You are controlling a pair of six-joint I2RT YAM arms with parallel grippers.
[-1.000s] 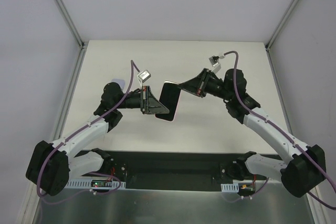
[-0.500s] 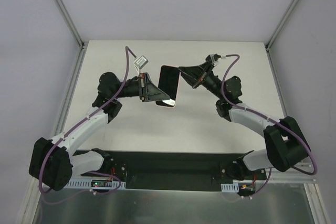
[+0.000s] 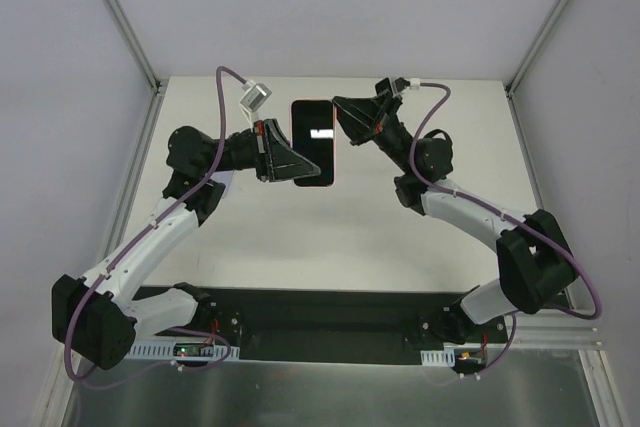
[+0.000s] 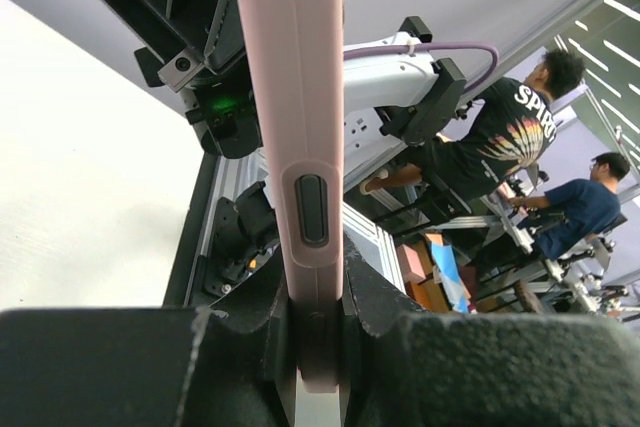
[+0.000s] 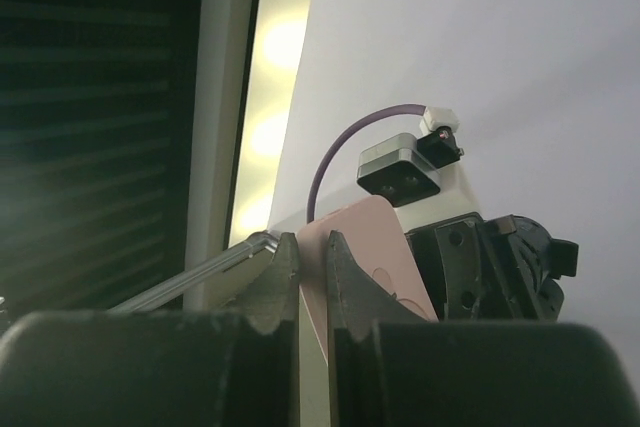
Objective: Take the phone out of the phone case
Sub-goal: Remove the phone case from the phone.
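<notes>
Top view, upper centre: glossy black phone (image 3: 312,137) in a rounded pink phone case (image 3: 334,162), raised above the pale tabletop (image 3: 400,237), pinched between left end effector (image 3: 300,169) and right end effector (image 3: 342,112).

Left wrist view: clamped on the smooth phone case edge, under an oval button (image 4: 311,209).

Right wrist view: clamped on a pink corner.

Probable risk: slipping of slick plastic, then a fall, if peeled too fast.

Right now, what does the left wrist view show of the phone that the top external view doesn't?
Only the left wrist view: the pink phone case edge-on, its dark side button, and the left fingers pinching that edge. Only the top external view: the phone with its dark screen facing the camera, and the right fingers on its upper right corner. Both: the left fingers gripping the cased phone.
</notes>
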